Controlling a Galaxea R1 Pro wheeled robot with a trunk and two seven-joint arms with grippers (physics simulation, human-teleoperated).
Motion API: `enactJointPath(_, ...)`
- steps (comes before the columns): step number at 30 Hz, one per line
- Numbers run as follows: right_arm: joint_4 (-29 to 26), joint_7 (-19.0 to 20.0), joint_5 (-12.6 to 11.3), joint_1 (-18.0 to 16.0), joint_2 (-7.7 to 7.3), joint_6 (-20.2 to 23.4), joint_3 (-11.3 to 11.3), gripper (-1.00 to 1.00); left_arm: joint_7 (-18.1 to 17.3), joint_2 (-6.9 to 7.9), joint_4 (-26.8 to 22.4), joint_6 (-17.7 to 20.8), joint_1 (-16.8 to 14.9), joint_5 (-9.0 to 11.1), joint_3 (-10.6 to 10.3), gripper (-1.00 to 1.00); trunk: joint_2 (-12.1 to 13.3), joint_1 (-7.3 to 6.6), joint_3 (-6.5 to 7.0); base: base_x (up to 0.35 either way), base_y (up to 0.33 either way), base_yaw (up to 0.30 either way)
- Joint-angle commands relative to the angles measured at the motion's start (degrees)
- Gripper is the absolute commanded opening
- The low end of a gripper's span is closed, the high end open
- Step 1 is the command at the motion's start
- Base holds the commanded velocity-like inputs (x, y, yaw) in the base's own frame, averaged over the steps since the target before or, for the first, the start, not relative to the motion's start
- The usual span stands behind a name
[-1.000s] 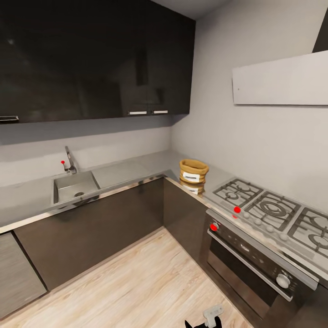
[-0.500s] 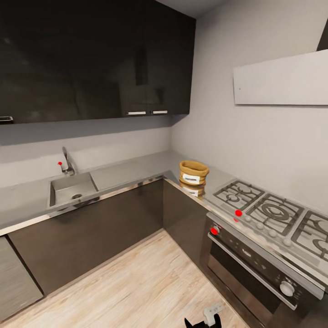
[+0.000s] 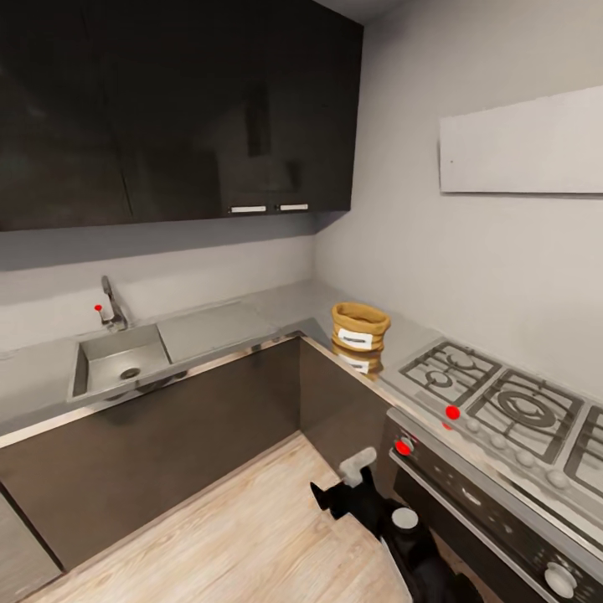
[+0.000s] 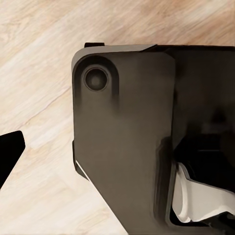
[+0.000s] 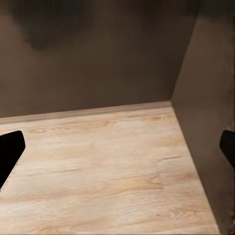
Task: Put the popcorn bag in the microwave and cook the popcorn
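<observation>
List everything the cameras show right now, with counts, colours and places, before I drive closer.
Tan cloth popcorn bag: one, white label, upright on the counter corner beside the hob.
Glossy grey countertop: one, L-shaped, over dark cabinets.
Steel sink: one, set into the countertop, left.
Tap: one, steel with red tip, behind the sink.
Gas hob: one, grey grates, right.
Oven: one, dark, under the hob.
Upper cabinets: dark, glossy.
Wood plank floor: light.
Right gripper: black, low over the floor, open in its wrist view.
</observation>
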Motion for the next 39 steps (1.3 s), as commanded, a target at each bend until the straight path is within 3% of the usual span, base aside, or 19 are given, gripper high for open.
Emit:
enactJointPath(1, -3.51, 0.37, 0.64, -0.92, 0.01, 2.87, -0.02, 1.00, 0.03, -0.01, 0.04, -0.20, -0.02, 0.03, 0.04, 1.00, -0.09, 0.03, -0.09, 0.019, 0.000, 0.000)
enactJointPath(3, -8.37, 0.53, 0.57, -4.34, -0.07, 8.08, 0.04, 1.00, 0.02, -0.06, 0.03, -0.21, 0.02, 0.00, 0.00, 1.00, -0.09, 0.03, -0.09, 0.010, 0.000, 0.000)
enactJointPath(5, -11.45, 0.88, 0.23, -11.07, -0.08, 16.00, -0.01, 1.00, 0.02, -0.16, 0.04, -0.21, 0.01, -0.04, -0.01, 1.00, -0.09, 0.03, -0.09, 0.003, 0.000, 0.000)
enactJointPath(6, -12.27, 1.62, 0.07, -18.63, -0.01, 22.06, -0.01, 1.00, 0.01, -0.21, 0.03, -0.21, 0.03, -0.10, -0.05, 1.00, -0.09, 0.03, -0.09, 0.001, 0.000, 0.000)
enactJointPath(8, -12.38, 2.72, 0.01, -27.13, 0.09, 27.34, -0.09, 1.00, 0.01, -0.26, 0.02, -0.21, 0.05, -0.13, -0.06, 1.00, -0.09, 0.03, -0.09, 0.000, 0.000, 0.000)
enactJointPath(11, -11.91, 3.31, -0.04, -37.10, 0.45, 33.23, -0.21, 1.00, 0.01, -0.28, 0.02, -0.21, 0.04, -0.14, -0.07, 1.00, -0.09, 0.03, -0.09, 0.000, 0.000, 0.000)
enactJointPath(12, -10.23, 3.56, -0.05, -42.38, 0.76, 36.24, -0.25, 1.00, 0.01, -0.29, 0.02, -0.21, 0.02, -0.17, -0.11, 1.00, -0.09, 0.03, -0.09, 0.000, 0.000, 0.000)
enactJointPath(15, 0.72, 4.56, -0.01, -53.59, 2.39, 39.79, -0.26, 1.00, -0.06, -0.29, 0.02, -0.22, -0.01, -0.22, -0.21, 1.00, -0.09, 0.03, -0.09, 0.000, 0.000, 0.000)
enactJointPath(16, 9.29, 4.79, -0.05, -59.28, 3.32, 39.79, -0.40, 1.00, -0.07, -0.29, 0.02, -0.22, -0.02, -0.22, -0.23, 1.00, -0.09, 0.03, -0.09, 0.000, 0.000, 0.000)
enactJointPath(17, 15.28, 4.91, -0.12, -62.91, 3.71, 39.79, -0.48, 1.00, -0.07, -0.29, 0.02, -0.22, 0.00, -0.23, -0.24, 1.00, -0.09, 0.03, -0.09, 0.000, 0.000, 0.000)
enactJointPath(19, 25.87, 5.02, -0.19, -69.11, 4.12, 39.79, -0.72, 1.00, -0.08, -0.29, 0.02, -0.25, 0.01, -0.23, -0.24, 1.00, -0.09, 0.03, -0.09, 0.000, 0.000, 0.000)
enactJointPath(21, 32.76, 5.04, -0.22, -73.51, 4.26, 39.79, -1.60, 1.00, -0.06, -0.29, 0.02, -0.22, 0.00, -0.19, -0.21, 1.00, -0.09, 0.03, -0.09, 0.000, 0.000, 0.000)
enactJointPath(26, 35.66, 5.07, -0.02, -75.55, 4.08, 39.79, -5.48, 1.00, -0.01, -0.09, 0.02, -0.22, -0.02, 0.07, 0.14, 1.00, -0.09, 0.03, -0.09, 0.072, 0.000, 0.000)
enactJointPath(39, 36.46, 5.02, 0.56, -75.17, 3.64, 39.79, -5.68, 1.00, 0.14, -0.10, 0.02, -0.04, -0.03, 0.08, 0.28, 1.00, -0.09, 0.03, -0.09, 0.326, -0.010, 0.000)
